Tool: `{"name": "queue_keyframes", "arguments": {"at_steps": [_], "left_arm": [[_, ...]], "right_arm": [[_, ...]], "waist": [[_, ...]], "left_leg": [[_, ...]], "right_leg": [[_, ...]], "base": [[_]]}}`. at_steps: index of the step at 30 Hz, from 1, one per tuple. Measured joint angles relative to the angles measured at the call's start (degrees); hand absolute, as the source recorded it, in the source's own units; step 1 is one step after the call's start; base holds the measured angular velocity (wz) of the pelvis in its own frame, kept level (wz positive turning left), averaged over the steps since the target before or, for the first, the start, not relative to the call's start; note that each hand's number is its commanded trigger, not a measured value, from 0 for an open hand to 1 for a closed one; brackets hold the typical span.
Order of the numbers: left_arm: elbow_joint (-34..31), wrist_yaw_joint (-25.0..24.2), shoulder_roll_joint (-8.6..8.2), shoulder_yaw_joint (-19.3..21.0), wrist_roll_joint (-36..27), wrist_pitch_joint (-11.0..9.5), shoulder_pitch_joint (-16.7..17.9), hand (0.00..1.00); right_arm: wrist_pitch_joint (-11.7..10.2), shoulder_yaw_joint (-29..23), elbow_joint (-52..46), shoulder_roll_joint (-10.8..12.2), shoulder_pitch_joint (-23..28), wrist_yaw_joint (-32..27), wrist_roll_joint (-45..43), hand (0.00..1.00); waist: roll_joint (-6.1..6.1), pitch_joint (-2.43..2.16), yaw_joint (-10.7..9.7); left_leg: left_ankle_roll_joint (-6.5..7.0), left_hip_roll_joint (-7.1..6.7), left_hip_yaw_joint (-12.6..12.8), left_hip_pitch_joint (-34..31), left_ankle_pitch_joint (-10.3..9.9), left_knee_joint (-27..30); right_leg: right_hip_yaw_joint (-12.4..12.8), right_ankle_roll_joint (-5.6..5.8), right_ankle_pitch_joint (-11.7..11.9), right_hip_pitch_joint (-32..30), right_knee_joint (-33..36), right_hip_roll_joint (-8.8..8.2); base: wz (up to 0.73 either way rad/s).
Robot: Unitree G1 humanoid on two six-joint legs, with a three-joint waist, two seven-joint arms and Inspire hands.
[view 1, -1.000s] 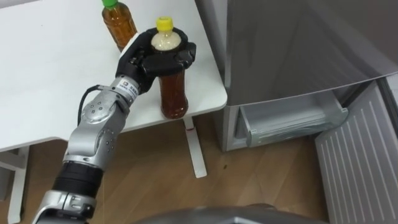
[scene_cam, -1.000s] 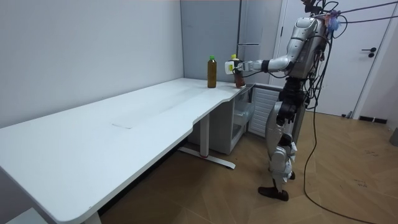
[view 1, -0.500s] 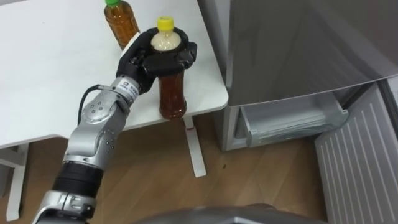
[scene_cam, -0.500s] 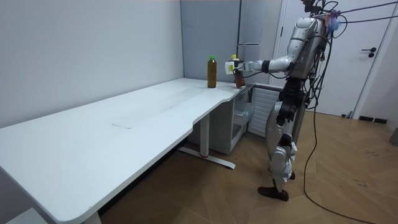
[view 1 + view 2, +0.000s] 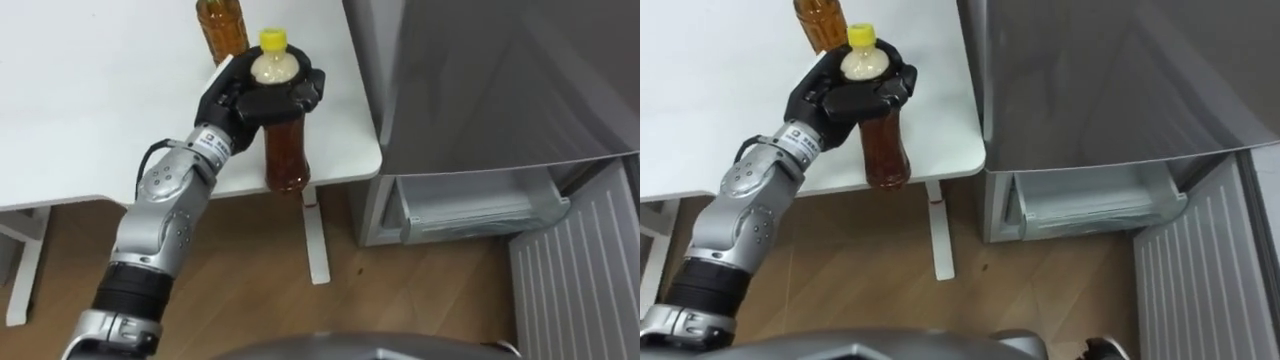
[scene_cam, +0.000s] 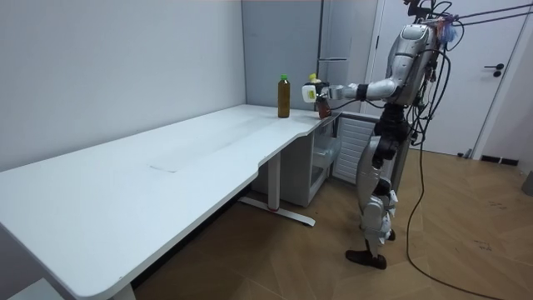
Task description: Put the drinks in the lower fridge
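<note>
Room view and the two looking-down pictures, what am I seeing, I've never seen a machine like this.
It is a humanoid robot standing at the end of a white table, beside a grey fridge. The room view comes from a camera off in the room; the other two come from the robot's head, looking down. Its left hand is curled round the top of a yellow-capped bottle of brown drink. A second brown bottle stands on the table behind it. The fridge's lower compartment is open.

White table (image 5: 90,120), brown bottle (image 5: 222,28) standing upright
</note>
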Motion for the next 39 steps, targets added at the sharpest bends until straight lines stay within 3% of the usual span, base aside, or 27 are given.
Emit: {"name": "queue_keyframes", "arguments": {"at_steps": [4,8,13,21,29,37,39], "left_arm": [[-0.94,-0.08,0.16,-0.24,-2.38,0.03,1.62,1.0],[-5.0,-0.72,0.13,-0.17,-5.99,-0.01,4.83,1.0],[-5.7,-3.6,-0.12,-0.3,-11.37,-0.03,7.73,1.0],[-5.7,-6.37,-0.83,-1.53,-12.84,0.02,12.18,1.0],[-5.66,-8.6,-1.51,-1.63,-13.54,0.01,12.57,1.0],[-5.31,-8.66,-1.44,-1.65,-13.53,0.01,12.58,1.0],[-4.64,-8.65,-1.08,-1.64,-13.5,-0.02,12.57,1.0]], "right_arm": [[-0.05,-0.01,-0.04,-0.17,-0.09,0.1,0.01,0.0],[-0.11,-0.05,-0.07,-0.18,-0.34,-0.02,0.42,0.0],[-1.71,0.0,0.04,-0.08,-1.3,-0.66,2.82,0.0],[-1.94,1.77,0.06,0.04,-2.52,-1.69,8.98,0.0],[-2.04,2.91,-0.3,-0.11,-2.88,-1.16,10.69,0.0],[-2.05,3.87,-5.88,-0.57,-2.79,0.1,7.43,0.0],[-2.91,3.86,-8.53,-0.35,-3.07,0.34,7.63,0.0]], "waist": [[-0.02,0.02,0.61],[-0.03,0.07,2.47],[0.02,0.12,3.2],[-0.69,0.72,3.55],[-0.9,0.84,5.0],[-0.93,0.85,4.96],[-0.81,0.75,4.98]], "left_leg": [[0.03,-0.19,-0.99,-0.81,0.02,0.53],[0.03,-0.18,-0.93,-0.81,0.02,0.38],[0.02,-0.29,-2.04,-2.1,0.01,1.24],[0.02,-0.41,-2.76,-3.65,0.01,2.37],[0.02,-0.33,-2.77,-3.85,0.01,2.51],[0.02,-0.34,-2.73,-4.06,0.01,2.52],[0.02,-0.33,-2.72,-3.89,0.01,2.51]], "right_leg": [[-1.06,0.0,-0.02,-0.01,-0.01,-0.12],[-1.06,0.0,-0.03,-0.11,-0.01,-0.15],[-2.56,-0.1,-0.12,-0.12,-0.12,-0.21],[-4.46,-0.11,-0.16,-0.2,-0.16,-0.34],[-4.03,-0.13,-0.17,-0.93,-0.01,-0.15],[-3.92,-0.13,-0.16,-1.25,0.18,-0.15],[-3.95,-0.14,-0.16,-1.16,0.28,-0.15]], "base": [[0.15],[0.0],[0.15],[0.12],[-0.02],[0.0],[0.0]]}}
